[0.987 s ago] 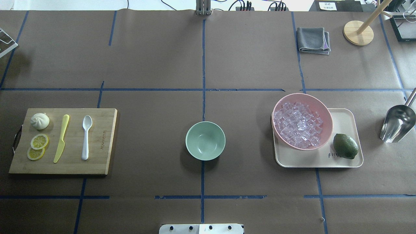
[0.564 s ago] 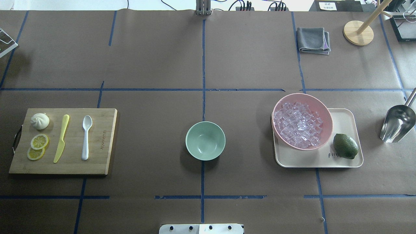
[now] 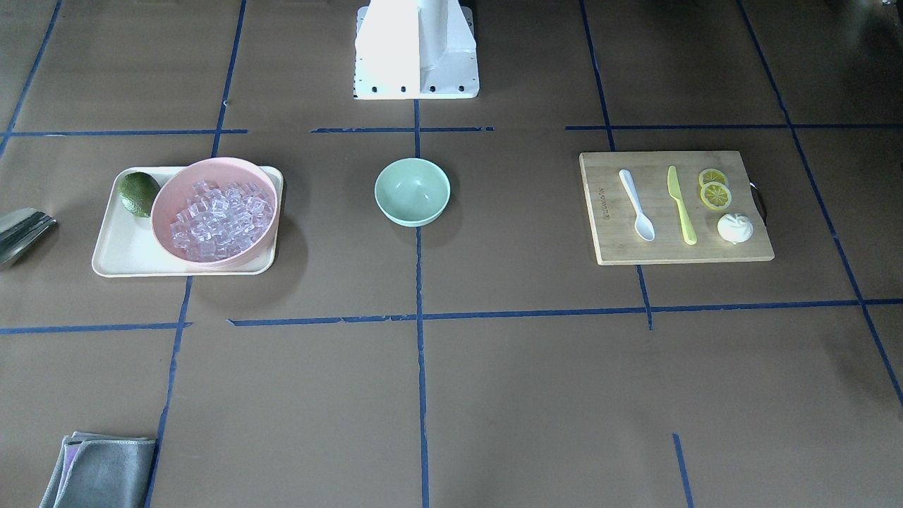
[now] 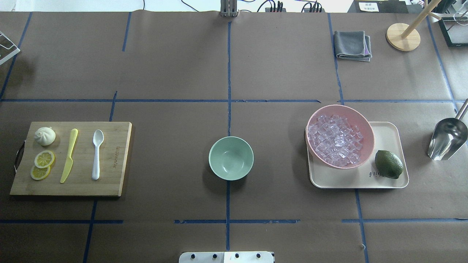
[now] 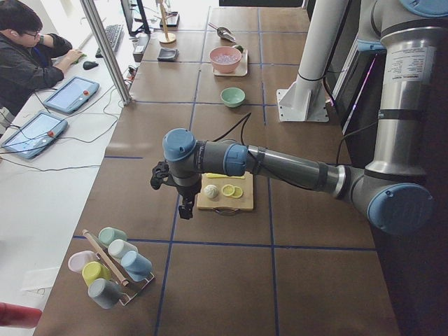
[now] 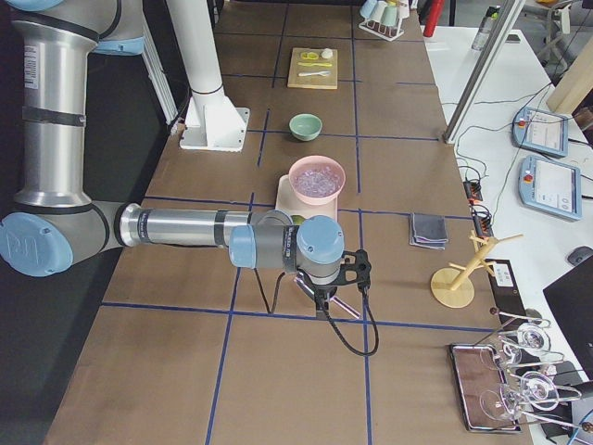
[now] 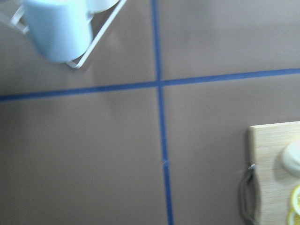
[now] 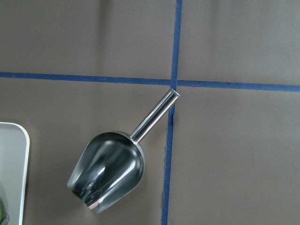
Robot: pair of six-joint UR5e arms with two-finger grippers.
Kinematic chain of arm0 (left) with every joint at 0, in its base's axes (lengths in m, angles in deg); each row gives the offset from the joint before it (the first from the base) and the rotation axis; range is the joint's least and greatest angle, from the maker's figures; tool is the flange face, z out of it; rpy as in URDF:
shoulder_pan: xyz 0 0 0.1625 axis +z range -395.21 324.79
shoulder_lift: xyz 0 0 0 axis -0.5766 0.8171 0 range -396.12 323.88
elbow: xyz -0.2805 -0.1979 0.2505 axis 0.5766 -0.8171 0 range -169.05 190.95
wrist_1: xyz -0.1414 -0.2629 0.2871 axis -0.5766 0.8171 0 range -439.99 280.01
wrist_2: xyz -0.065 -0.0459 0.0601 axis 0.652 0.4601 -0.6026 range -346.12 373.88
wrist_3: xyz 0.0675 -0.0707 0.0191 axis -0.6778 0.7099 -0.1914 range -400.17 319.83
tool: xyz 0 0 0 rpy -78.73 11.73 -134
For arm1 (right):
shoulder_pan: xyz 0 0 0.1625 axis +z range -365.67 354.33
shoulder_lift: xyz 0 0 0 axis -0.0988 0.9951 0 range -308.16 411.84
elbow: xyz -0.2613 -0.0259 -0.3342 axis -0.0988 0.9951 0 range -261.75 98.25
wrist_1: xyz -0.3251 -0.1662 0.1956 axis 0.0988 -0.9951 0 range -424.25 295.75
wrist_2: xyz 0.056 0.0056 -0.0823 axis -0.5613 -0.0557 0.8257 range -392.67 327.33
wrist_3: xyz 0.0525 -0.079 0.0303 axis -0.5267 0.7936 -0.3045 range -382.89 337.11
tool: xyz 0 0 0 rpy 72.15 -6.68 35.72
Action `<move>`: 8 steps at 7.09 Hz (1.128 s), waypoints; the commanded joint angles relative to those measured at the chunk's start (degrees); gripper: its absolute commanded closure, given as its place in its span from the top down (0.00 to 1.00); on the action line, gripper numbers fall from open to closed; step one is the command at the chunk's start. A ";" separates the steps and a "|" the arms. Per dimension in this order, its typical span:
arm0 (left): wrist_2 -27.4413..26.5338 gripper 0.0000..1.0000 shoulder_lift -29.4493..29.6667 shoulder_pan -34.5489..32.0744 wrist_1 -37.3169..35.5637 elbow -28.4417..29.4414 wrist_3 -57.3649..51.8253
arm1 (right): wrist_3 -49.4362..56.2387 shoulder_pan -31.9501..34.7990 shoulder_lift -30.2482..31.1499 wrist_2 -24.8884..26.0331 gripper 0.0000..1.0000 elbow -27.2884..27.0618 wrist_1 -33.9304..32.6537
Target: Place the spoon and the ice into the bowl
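On the bamboo cutting board (image 4: pixel 117 175), at the robot's left of the tabletop (image 4: pixel 164 73), the white plastic spoon (image 4: pixel 97 153) lies flat beside a yellow-green plastic knife (image 4: pixel 69 155). It looks light and stiff, and the middle of its slim handle seems the best place to pinch. Clear ice cubes (image 4: pixel 334 140), probably slippery, fill a pink bowl (image 4: pixel 363 122) on a cream tray (image 4: pixel 387 180) at the right. Between them, the mint-green bowl (image 4: pixel 231 158) sits empty. The left gripper (image 5: pixel 186 207) hovers beyond the board's handle end and the right gripper (image 6: pixel 320 298) above a metal scoop (image 4: pixel 448 138). Whether their jaws are apart or together cannot be told.
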 commanded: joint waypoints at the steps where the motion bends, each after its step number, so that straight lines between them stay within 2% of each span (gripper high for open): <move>1: 2.45 1.00 2.56 5.15 -0.18 -3.57 11.14 | 0.00 0.00 -0.06 -0.25 1.00 -0.44 0.04; 3: 2.04 1.00 2.39 14.70 3.67 -7.08 32.84 | 0.08 0.00 0.03 -0.16 1.00 -0.36 0.04; 5: -5.22 1.00 2.30 22.26 11.65 -8.41 44.74 | 0.08 0.00 -0.32 0.19 1.00 -0.44 0.04; 8: -12.97 1.00 2.74 33.52 20.19 -8.15 62.06 | -0.09 0.00 -0.67 0.54 1.00 -1.15 0.04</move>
